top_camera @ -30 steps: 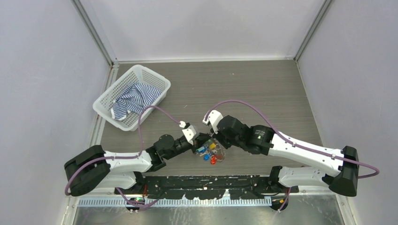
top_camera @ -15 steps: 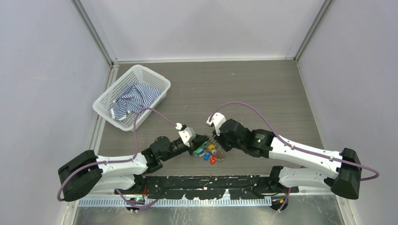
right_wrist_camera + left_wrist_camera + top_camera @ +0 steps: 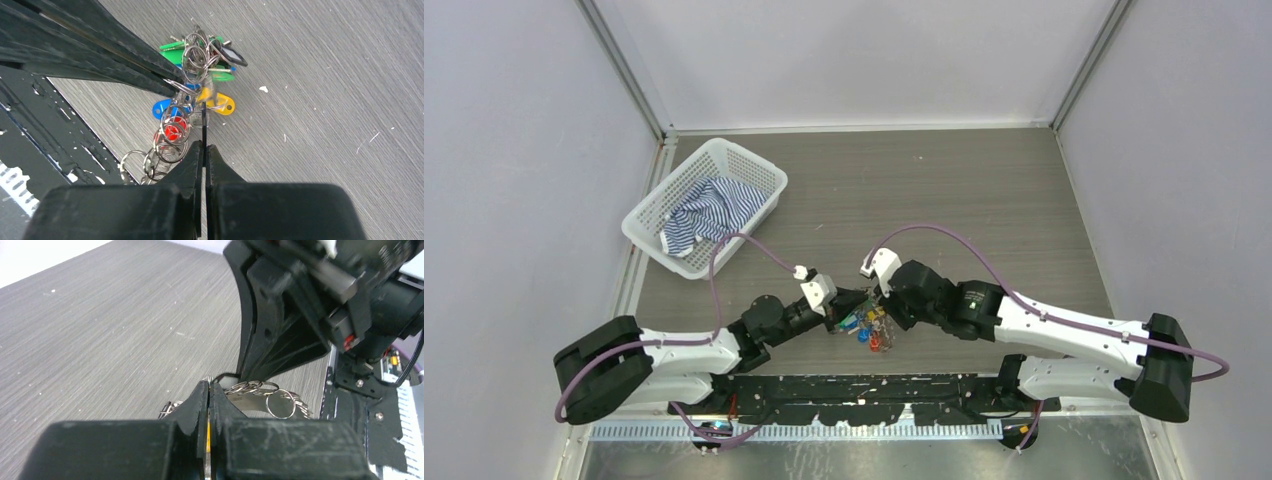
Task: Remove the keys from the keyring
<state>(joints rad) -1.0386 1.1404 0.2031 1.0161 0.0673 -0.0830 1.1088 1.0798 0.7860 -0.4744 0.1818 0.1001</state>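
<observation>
The two arms meet nose to nose near the front of the counter (image 3: 984, 200). The bunch of keys (image 3: 200, 75) lies between them, touching both.

The right gripper (image 3: 204, 147) is pressed together on a thin metal strip (image 3: 204, 125) that stands straight out from its tips. Seen edge-on, it could be a key blade or a loop of the keyring (image 3: 172, 135); the pictures do not settle which. The bunch runs ahead of this gripper and slightly to its left. Red and blue tags sit nearest, the yellow tag just beyond the tips, and green and black tags farthest out, with silver loops strung along the same line.

The left gripper (image 3: 209, 387) is likewise clamped together. A yellow sliver shows in the seam between its fingers, probably the yellow-tagged key. Loose loops fan out just ahead and to the right of its tips, under the right gripper's fingers.

Neither arm is nearer, since both have a hold. The coming move likely turns on the line joining the two pinches. Drawing apart along it would only tension the loops, so a twist across that line seems called for.
</observation>
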